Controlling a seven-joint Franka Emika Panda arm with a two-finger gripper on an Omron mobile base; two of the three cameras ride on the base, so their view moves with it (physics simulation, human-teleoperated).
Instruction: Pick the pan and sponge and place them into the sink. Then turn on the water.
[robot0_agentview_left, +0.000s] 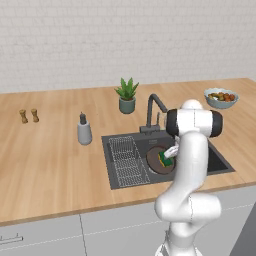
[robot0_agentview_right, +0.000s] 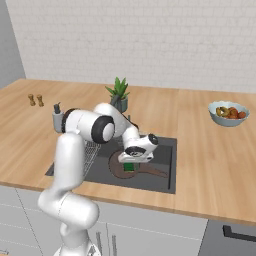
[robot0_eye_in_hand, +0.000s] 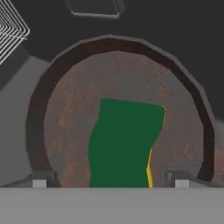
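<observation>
Green sponge (robot0_eye_in_hand: 124, 144) lying inside the pan (robot0_eye_in_hand: 118, 78), green side up, thin yellow edge showing. Pan down in the sink (robot0_agentview_left: 120, 172), beside the wire rack (robot0_agentview_left: 126, 160). Gripper (robot0_eye_in_hand: 110, 181) right above the sponge, tips wide apart with the sponge between them, not squeezing it. Looks let go, so both things seem to be in place.

Still to do: the water. No blue stream under the faucet (robot0_agentview_left: 154, 112) yet.

What could go wrong:
- Lifting up with a tip brushing the sponge. Could drag it or flip it out of the pan. Better to rise straight up first.
- Swinging to the faucet too low. Could bump the pan rim or the sink wall and shove the pan.
- Faucet stands close behind the hand. Easy to hit the spout and miss the handle; then no water.
- Arm bent tight over the sink. A wide swing might knock the plant (robot0_agentview_left: 127, 95) or soap bottle (robot0_agentview_left: 84, 130) on the counter (robot0_agentview_left: 45, 160).
</observation>
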